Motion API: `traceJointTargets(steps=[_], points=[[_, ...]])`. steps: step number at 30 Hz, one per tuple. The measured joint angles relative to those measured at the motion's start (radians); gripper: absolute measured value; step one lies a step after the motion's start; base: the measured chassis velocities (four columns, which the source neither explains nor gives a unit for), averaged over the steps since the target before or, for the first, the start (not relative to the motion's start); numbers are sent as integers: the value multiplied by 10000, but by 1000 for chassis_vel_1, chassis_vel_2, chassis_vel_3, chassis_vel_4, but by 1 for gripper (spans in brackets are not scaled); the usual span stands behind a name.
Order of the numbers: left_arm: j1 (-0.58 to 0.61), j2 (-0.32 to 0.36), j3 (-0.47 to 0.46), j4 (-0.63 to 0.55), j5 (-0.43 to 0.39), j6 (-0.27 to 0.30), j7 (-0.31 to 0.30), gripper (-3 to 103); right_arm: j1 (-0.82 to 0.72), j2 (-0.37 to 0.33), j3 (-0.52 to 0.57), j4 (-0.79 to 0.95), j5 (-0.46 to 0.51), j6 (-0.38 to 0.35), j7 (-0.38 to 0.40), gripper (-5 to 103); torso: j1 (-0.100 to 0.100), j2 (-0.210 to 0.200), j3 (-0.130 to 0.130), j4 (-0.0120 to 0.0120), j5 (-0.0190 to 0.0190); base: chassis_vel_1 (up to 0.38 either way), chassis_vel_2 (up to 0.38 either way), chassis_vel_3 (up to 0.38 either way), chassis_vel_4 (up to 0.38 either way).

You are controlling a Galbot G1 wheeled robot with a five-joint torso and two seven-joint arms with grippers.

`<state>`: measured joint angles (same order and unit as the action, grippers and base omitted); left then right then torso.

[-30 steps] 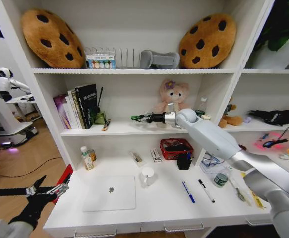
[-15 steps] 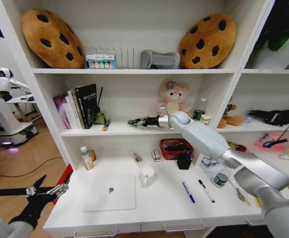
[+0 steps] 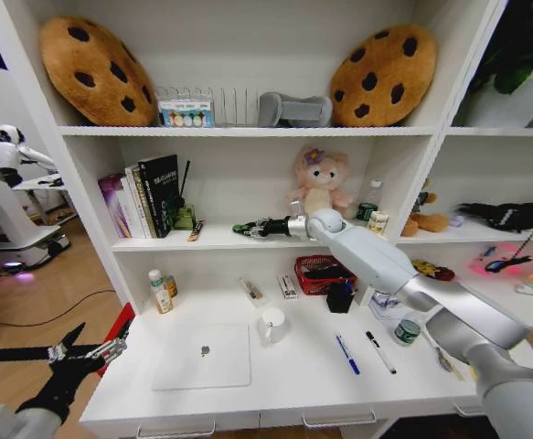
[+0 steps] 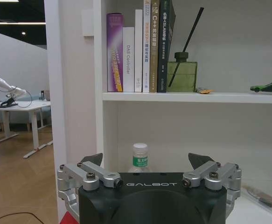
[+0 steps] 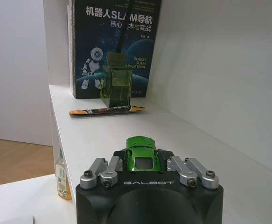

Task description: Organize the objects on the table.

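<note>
1 green toy car [image 5: 142, 153] in right gripper [image 5: 145, 164].

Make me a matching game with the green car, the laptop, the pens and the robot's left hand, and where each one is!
Things:
1. green toy car
2. laptop
3. blue and black pens
4. left gripper

Places:
A. lying flat on the left part of the white desk
B. held in the right gripper over the middle shelf
C. open, hanging in the air off the desk's left end
D. lying side by side on the right part of the desk

Pairs: 1-B, 2-A, 3-D, 4-C
</note>
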<state>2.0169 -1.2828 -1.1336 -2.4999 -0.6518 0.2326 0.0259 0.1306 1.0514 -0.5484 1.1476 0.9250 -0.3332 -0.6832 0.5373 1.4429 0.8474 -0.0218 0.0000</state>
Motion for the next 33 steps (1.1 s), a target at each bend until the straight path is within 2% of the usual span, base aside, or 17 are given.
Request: traceJointTargets(steps=[4, 10, 13, 16, 17, 20, 21, 24, 25, 26, 27, 28, 29, 30, 31, 32, 33], points=[[0, 0, 0, 0, 0, 0, 0, 100, 22, -16, -42, 1, -13, 35, 18, 35, 0, 0, 0, 1, 0, 0, 0, 0, 0], [0, 0, 0, 0, 0, 0, 0, 100, 60, -107, -54, 113, 85, 4, 328, 61, 0, 0, 0, -1, 1, 0, 0, 0, 0], [0, 0, 0, 0, 0, 0, 0, 100, 89, -122, -43, 135, 165, -2, 385, 67, 0, -1, 0, 0, 1, 0, 0, 0, 0], [0, 0, 0, 0, 0, 0, 0, 100, 166, -169, 259, 473, 481, -60, 1095, 84, 0, -1, 0, 1, 1, 0, 0, 0, 0], [0, 0, 0, 0, 0, 0, 0, 100, 166, -169, 259, 473, 481, -60, 1095, 84, 0, -1, 0, 1, 1, 0, 0, 0, 0], [1, 0, -1, 0, 0, 0, 0, 100, 184, -487, 728, 1514, 951, -295, 2442, 95, 0, -1, 1, 2, 0, 0, 0, 0, 0], [1, 0, -1, 0, 0, 0, 0, 100, 184, -487, 728, 1514, 951, -295, 2442, 95, 0, -1, 1, 2, 0, 0, 0, 0, 0], [0, 0, 0, 0, 0, 0, 2, 100, -328, -1046, 1572, 3109, 916, -462, 4515, 100, 0, -1, -1, 0, 3, 0, 0, 0, 0], [0, 0, 0, 0, 0, 0, 2, 100, -328, -1046, 1572, 3109, 916, -462, 4515, 100, 0, -1, -1, 0, 3, 0, 0, 0, 0], [0, 0, 0, 0, 0, 0, -1, 100, -571, -1249, 1904, 3639, 889, -573, 5031, 100, 0, -2, 0, 2, 3, 0, 0, 0, 0], [0, 0, 0, 0, 0, 0, 0, 100, -1071, -1667, 2451, 4679, 959, -716, 5996, 100, 0, 0, -1, 0, 2, 0, 0, 0, 0], [0, 0, -1, 0, 0, 0, 0, 100, -1450, -1963, 2841, 5334, 1002, -756, 6467, 100, 0, 0, -2, 2, 1, 0, 0, 0, 0], [0, 0, -1, 0, 0, 0, 0, 100, -1450, -1963, 2841, 5334, 1002, -756, 6467, 100, 0, 0, -2, 2, 1, 0, 0, 0, 0], [0, 0, 0, -1, 0, 0, 4, 100, -1917, -2353, 3350, 6038, 1008, -775, 6914, 100, 0, -1, -1, 5, 3, 0, 0, 0, 0], [1, -1, -1, -1, 0, 0, 0, 100, -2774, -3088, 4300, 6991, 901, -747, 7377, 100, 0, -1, -1, 5, 3, 0, 0, 0, 0], [1, -1, -1, -1, 0, 0, 0, 100, -2774, -3088, 4300, 6991, 901, -747, 7377, 100, 0, -1, -1, 5, 3, 0, 0, 0, 0], [1, 0, 0, 0, 0, 0, 0, 100, -3638, -3761, 5166, 7732, 737, -654, 7620, 100, 0, 0, -2, -2, 3, 0, 0, 0, 0]])
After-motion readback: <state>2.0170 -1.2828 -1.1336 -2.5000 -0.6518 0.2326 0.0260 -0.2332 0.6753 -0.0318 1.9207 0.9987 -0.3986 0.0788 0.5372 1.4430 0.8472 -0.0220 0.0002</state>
